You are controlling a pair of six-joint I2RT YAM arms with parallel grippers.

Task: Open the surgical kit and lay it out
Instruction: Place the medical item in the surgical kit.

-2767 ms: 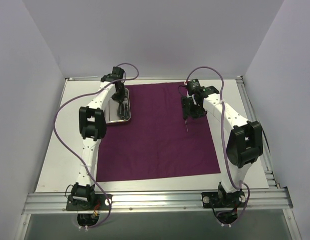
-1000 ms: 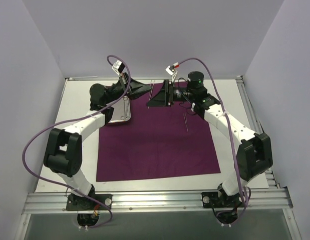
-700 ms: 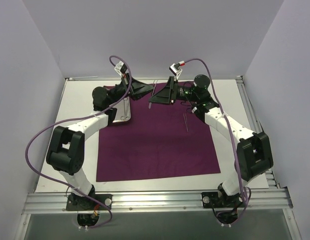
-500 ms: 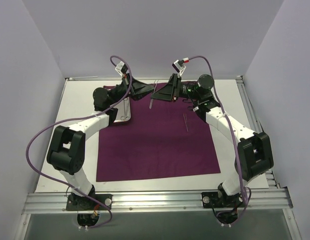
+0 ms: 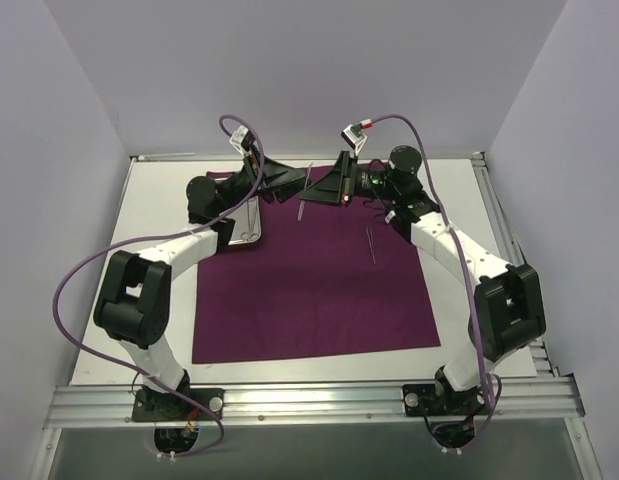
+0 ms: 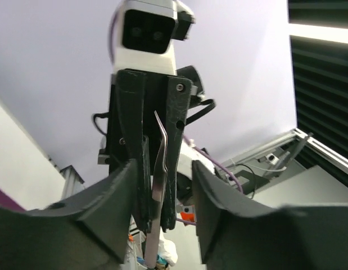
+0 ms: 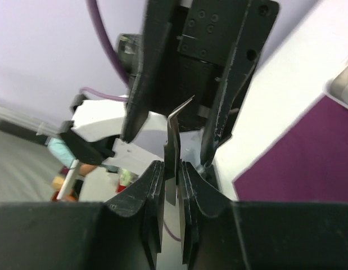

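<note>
While right claw pinches one tweezers, long axis near-vertical mid-frame, left claw stands parted, gripping nothing.

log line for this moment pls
step: tweezers handover midair | left end effector: open | right end effector: shut on tweezers | cloth: spread flat | tray: far left

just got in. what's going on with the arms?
Both arms meet in the air above the far edge of the spread purple cloth. The right gripper has its jaws shut on the tweezers; the left gripper has its jaws open around them. Looks like a handover. The steel tray sits at the cloth's far-left corner; another slim instrument lies on the cloth.
</note>
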